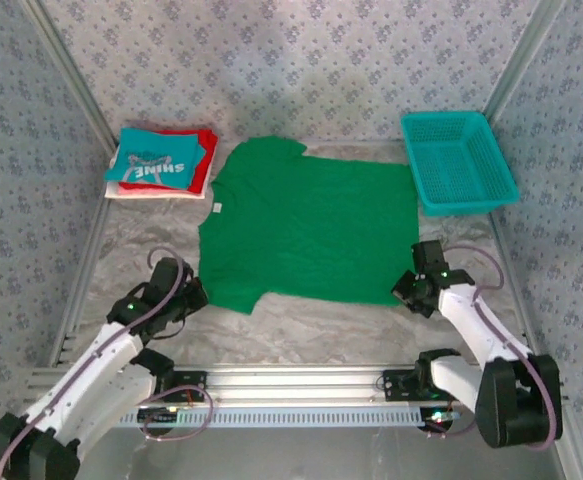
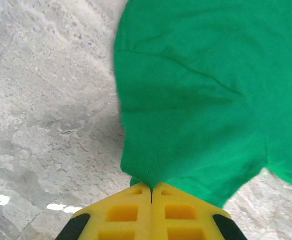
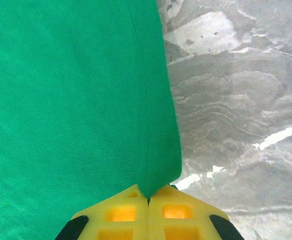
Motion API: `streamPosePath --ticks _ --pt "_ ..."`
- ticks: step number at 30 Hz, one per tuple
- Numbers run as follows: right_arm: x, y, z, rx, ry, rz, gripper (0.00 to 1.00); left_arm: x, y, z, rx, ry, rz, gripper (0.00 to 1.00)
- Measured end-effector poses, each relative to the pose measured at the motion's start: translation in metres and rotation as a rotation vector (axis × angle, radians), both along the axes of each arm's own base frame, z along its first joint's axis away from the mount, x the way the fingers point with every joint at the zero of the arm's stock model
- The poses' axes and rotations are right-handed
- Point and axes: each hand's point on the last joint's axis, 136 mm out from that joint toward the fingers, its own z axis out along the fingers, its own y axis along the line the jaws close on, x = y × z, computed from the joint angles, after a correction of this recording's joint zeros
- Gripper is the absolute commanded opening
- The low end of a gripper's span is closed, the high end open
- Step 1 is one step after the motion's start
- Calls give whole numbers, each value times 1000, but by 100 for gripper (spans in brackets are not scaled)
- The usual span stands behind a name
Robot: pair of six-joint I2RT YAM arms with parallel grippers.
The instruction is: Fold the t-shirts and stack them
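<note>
Green t-shirt, soft limp cloth judged light and prone to sagging, lies flat just beside the teal basket; left gripper is closed on its near sleeve hem; right gripper is closed on the basket-side hem corner.

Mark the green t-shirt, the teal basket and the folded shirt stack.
green t-shirt (image 1: 311, 225), top view, mid-body.
teal mesh basket (image 1: 466, 205), top view, near rim.
folded shirt stack (image 1: 159, 160), top view, teal top shirt.
</note>
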Motion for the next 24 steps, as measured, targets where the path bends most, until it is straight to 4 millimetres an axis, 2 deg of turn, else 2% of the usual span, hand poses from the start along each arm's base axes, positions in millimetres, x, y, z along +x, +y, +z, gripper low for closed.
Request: streamPosePath --ticks 6,11,14,19,24 --pt "-6 -1 16 13 -56 -19 0 -8 -8 15 -8 -34 -46 0" --pt "-11 -1 29 28 -113 -48 0 -17 -36 49 -1 -112 -169 0" --pt "-16 0 37 32 -146 -56 0 -23 -45 64 -4 -145 -203 0" --pt "-26 -3 41 7 -146 -60 0 -30 -39 74 35 -164 -197 0" --pt "-22 -8 54 -23 -155 -55 0 -22 -27 92 107 -230 -165 0"
